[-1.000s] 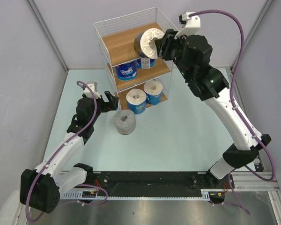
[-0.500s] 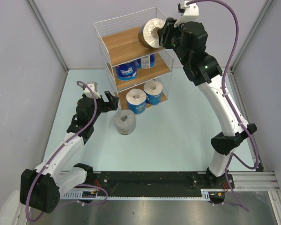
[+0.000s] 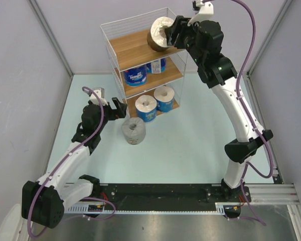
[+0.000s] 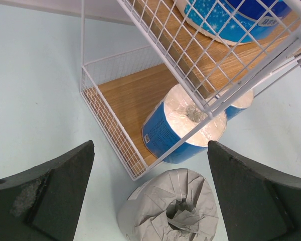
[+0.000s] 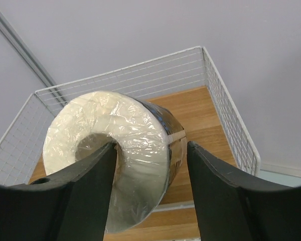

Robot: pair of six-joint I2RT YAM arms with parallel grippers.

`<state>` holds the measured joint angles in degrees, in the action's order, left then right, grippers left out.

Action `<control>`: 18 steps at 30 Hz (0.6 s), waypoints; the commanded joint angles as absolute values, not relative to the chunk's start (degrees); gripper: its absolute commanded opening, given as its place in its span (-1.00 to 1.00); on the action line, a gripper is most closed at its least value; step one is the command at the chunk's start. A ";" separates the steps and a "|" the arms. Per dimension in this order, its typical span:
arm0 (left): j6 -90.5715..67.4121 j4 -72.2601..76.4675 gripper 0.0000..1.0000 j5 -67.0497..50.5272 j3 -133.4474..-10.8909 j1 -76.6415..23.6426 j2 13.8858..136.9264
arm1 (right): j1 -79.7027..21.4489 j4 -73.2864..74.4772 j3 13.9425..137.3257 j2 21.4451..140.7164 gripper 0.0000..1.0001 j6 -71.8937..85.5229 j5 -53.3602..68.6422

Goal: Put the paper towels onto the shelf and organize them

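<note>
Right hand (image 3: 172, 35), now open around the wall of the black-wrapped roll (image 3: 159, 33), has carried it further in over the top tier.

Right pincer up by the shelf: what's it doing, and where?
The right pincer has opened around the black-wrapped roll's wall: one finger in the hollow core, one outside.

White lettering on the middle-tier blue roll (image 3: 136, 76) of the shelf (image 3: 133, 47) seems to read "Tempo" in the top view, though it is small. In the left wrist view, its small white label (image 4: 267, 21) and the pale panel on the lower blue roll (image 4: 170, 138) are too fine to read.
</note>
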<state>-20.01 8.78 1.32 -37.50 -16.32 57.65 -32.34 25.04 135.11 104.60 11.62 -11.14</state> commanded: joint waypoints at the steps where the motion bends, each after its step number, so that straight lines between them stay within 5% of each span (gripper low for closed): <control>1: -20.30 9.93 1.00 1.58 -39.38 -16.00 57.74 | -29.97 19.35 135.89 105.91 0.26 13.88 -5.28; 18: -20.30 9.84 1.00 1.58 -39.46 -16.00 57.74 | -26.54 1.06 130.08 102.76 0.40 16.44 8.52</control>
